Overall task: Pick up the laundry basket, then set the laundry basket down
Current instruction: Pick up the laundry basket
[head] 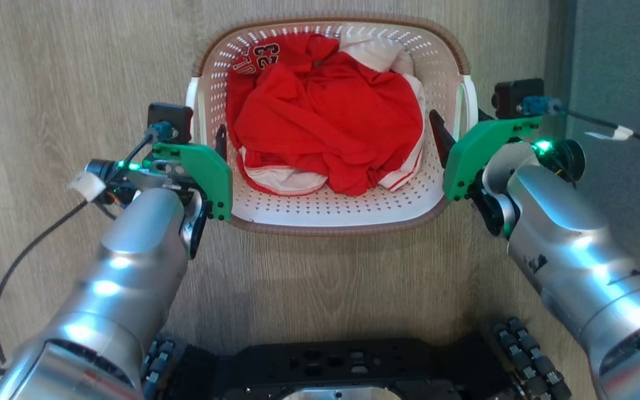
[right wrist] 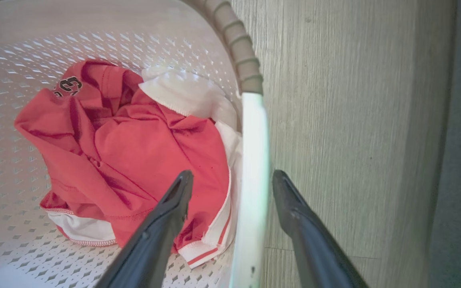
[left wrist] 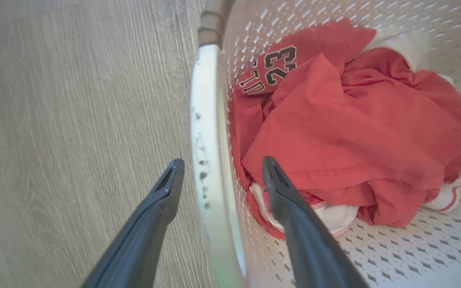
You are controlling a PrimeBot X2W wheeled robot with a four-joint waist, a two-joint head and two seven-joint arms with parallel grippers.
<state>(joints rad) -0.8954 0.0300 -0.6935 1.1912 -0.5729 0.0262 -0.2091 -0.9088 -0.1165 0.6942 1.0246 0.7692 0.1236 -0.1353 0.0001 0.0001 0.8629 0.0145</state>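
The laundry basket (head: 331,221), white and perforated with a brown woven-look rim, rests on the wood floor ahead of me. My left gripper (head: 207,140) is open and straddles the basket's left white handle (left wrist: 205,120), one finger outside and one inside the wall. My right gripper (head: 455,132) is open too, straddling the right white handle (right wrist: 254,160) the same way. In the left wrist view the left gripper (left wrist: 221,164) has small gaps on both sides of the handle. The right wrist view shows the right gripper (right wrist: 232,177) likewise, not touching.
Red and white clothes (head: 325,116), one printed with 23, lie crumpled in the basket. A grey wall panel (head: 620,66) stands close at the right. My dark wheeled base (head: 342,366) sits just behind the basket. Black cables trail from both wrists.
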